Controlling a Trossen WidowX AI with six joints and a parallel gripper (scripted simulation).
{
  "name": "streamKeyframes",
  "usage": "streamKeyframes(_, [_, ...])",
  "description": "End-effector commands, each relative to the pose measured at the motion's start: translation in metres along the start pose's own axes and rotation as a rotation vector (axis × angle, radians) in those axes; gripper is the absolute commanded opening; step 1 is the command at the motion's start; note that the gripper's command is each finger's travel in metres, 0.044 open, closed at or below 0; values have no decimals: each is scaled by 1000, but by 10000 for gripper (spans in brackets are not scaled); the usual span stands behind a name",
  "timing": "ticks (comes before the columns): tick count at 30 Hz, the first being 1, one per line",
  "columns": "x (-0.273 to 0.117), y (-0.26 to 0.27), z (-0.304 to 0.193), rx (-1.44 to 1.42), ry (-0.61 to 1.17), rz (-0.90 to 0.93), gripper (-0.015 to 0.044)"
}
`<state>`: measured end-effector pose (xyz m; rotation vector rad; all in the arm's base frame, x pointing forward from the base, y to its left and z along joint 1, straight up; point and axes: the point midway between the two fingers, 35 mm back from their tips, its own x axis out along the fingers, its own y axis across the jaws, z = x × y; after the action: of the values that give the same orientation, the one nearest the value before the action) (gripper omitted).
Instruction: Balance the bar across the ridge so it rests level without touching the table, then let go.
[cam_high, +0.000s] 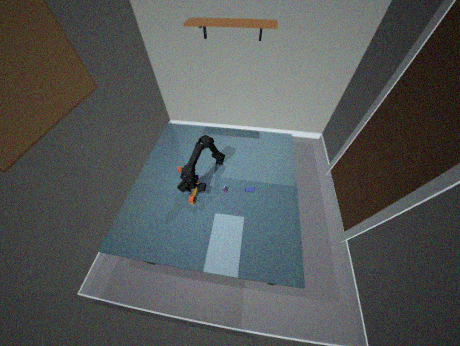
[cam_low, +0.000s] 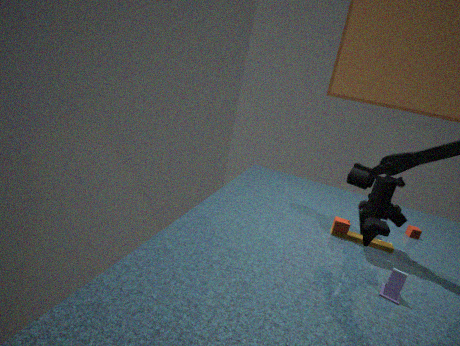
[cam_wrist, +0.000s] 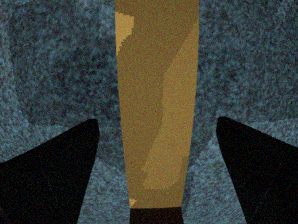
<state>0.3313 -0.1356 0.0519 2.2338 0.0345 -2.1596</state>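
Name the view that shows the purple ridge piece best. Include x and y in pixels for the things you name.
The exterior view: there the purple ridge piece (cam_high: 225, 189) (cam_low: 394, 286) stands large enough to show its upright panel and base, unblocked. The top view shows it only as a tiny speck; the wrist view does not show it.

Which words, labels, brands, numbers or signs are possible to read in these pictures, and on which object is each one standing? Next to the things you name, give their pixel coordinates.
There are none that I can read.
Yellow bar (cam_low: 382, 245) (cam_wrist: 150, 110): no text visible.
Purple ridge (cam_low: 394, 285): no text visible.
Blue piece (cam_high: 250, 189): too small to tell.
Black gripper (cam_low: 384, 231) (cam_wrist: 158, 125): too dark to tell.
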Motion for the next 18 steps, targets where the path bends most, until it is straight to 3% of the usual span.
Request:
streamKeyframes(1, [0, 1, 0, 3, 0, 6, 315])
streamKeyframes(7, [0, 0, 0, 0, 0, 0, 157])
streamKeyframes(14, [0, 0, 0, 0, 0, 0, 111])
streamKeyframes(18, [-6, 1, -1, 0, 0, 0, 6])
